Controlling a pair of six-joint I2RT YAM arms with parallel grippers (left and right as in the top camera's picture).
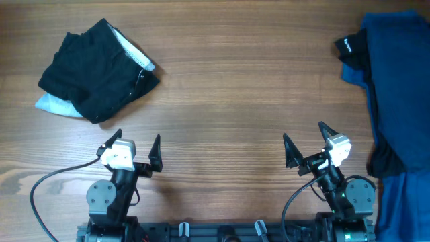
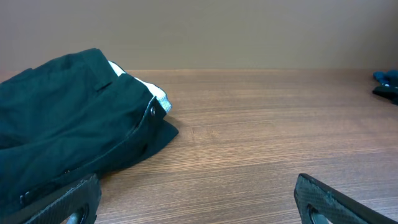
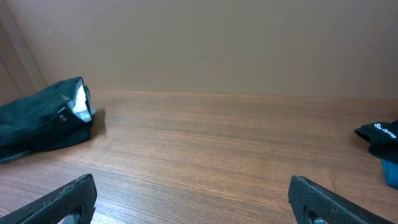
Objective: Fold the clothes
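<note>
A folded black garment with a white and pale blue lining lies at the far left of the wooden table; it also shows in the left wrist view and small in the right wrist view. A pile of blue clothes with a black piece on top lies along the right edge; the black piece shows in the right wrist view. My left gripper is open and empty near the front edge. My right gripper is open and empty, just left of the blue pile.
A bare wooden tabletop stretches between the two piles. The arm bases and cables sit at the front edge. A plain wall stands behind the table.
</note>
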